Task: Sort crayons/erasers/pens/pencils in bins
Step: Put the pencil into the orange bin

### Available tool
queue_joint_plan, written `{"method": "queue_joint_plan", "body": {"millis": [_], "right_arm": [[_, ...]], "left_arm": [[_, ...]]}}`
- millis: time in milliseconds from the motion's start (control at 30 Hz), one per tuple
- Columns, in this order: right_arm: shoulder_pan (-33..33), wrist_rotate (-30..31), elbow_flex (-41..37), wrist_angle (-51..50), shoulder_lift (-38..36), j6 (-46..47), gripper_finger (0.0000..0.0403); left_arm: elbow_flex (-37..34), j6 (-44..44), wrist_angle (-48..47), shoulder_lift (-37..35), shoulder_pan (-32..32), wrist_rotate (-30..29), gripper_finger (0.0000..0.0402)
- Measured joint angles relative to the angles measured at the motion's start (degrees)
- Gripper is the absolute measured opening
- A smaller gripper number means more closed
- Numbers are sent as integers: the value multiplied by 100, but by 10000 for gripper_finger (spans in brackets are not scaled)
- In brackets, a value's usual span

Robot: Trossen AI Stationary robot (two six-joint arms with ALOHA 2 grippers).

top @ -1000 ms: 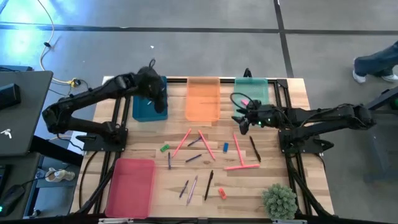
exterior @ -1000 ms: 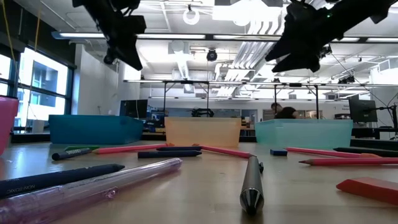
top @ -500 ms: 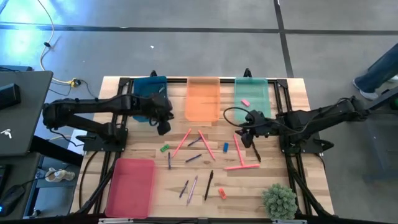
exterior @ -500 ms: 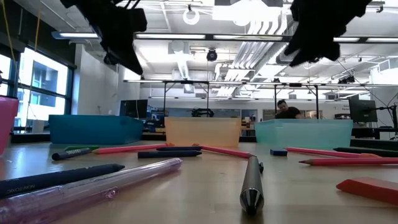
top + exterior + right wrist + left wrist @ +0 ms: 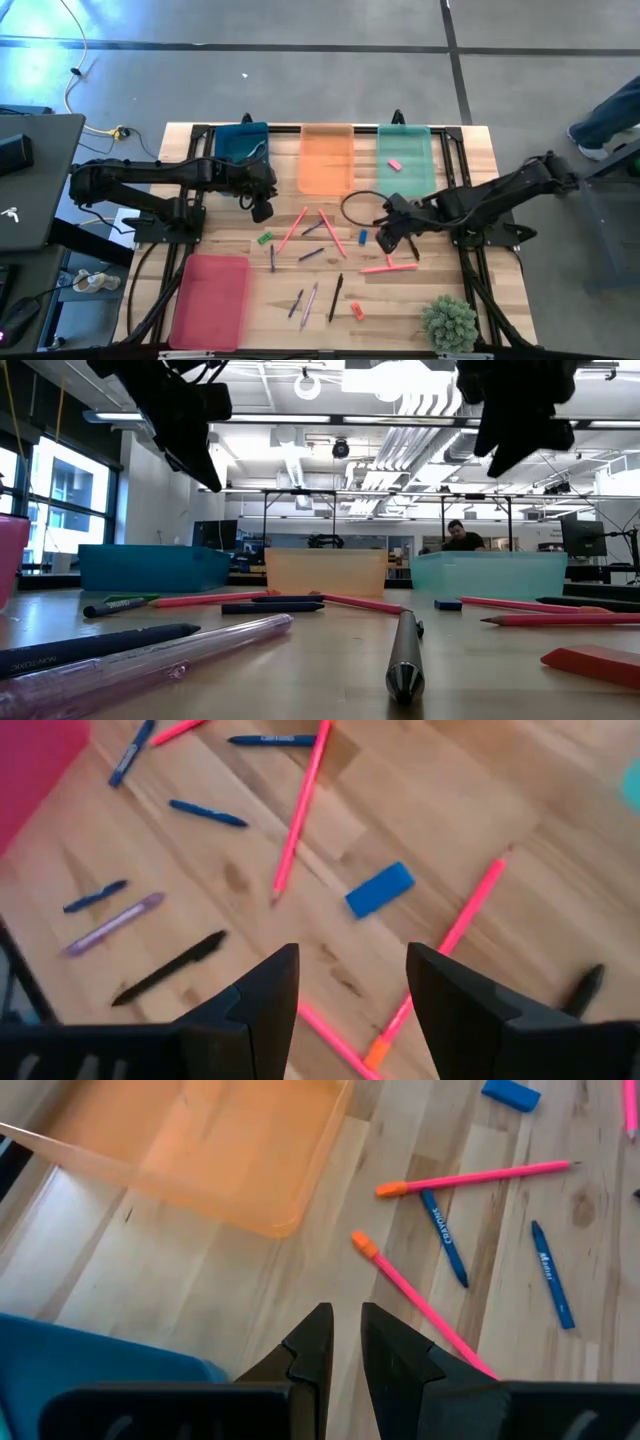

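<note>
Four bins stand on the wooden table: teal-blue (image 5: 240, 145), orange (image 5: 326, 158) and mint-green (image 5: 405, 160) along the far edge, and pink-red (image 5: 210, 300) at the near left. A pink eraser (image 5: 393, 164) lies in the mint bin. A blue eraser (image 5: 363, 237), a green eraser (image 5: 265, 238) and a red eraser (image 5: 357, 311) lie on the wood among pink pencils, crayons and pens. My left gripper (image 5: 262, 207) hovers just near of the teal bin, fingers almost together and empty (image 5: 343, 1325). My right gripper (image 5: 385, 236) is open and empty (image 5: 350, 975), just right of the blue eraser (image 5: 380, 888).
Several pink pencils (image 5: 292, 230), blue crayons (image 5: 445, 1245) and black pens (image 5: 335, 298) are scattered at the table's middle. A purple pen (image 5: 308, 303) lies toward the near edge. A green plant (image 5: 448, 322) stands at the near right corner. A person shows beyond the table's right side (image 5: 610, 100).
My left gripper has left the teal-blue bin and gone toward the near edge and a little right, coming down over the wood beside the orange bin. My right gripper has left the mint-green bin and gone toward the near edge, to just right of the blue eraser.
</note>
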Motion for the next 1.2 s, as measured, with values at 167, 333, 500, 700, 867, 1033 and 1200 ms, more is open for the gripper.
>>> {"method": "queue_joint_plan", "body": {"millis": [167,333,500,700,867,1033,1200], "right_arm": [[50,283,695,-1479,660,74,179],[50,-323,556,-1537,1218,288,179],[181,-679,391,-1301,1614,725,179],[360,-789,391,-1085,1860,1176,179],[442,-937,384,-957,2178,1311,179],[452,-1219,384,-726,2563,1311,178],[452,-1354,382,-615,2780,1304,176]], "left_arm": [[0,44,3,0,4,0,46],[0,46,-5,0,4,0,46],[0,57,-27,0,4,0,46],[0,155,-22,0,4,2,46],[0,155,-24,2,4,2,46],[2,155,-24,2,4,2,46],[2,155,-26,2,4,4,46]]}}
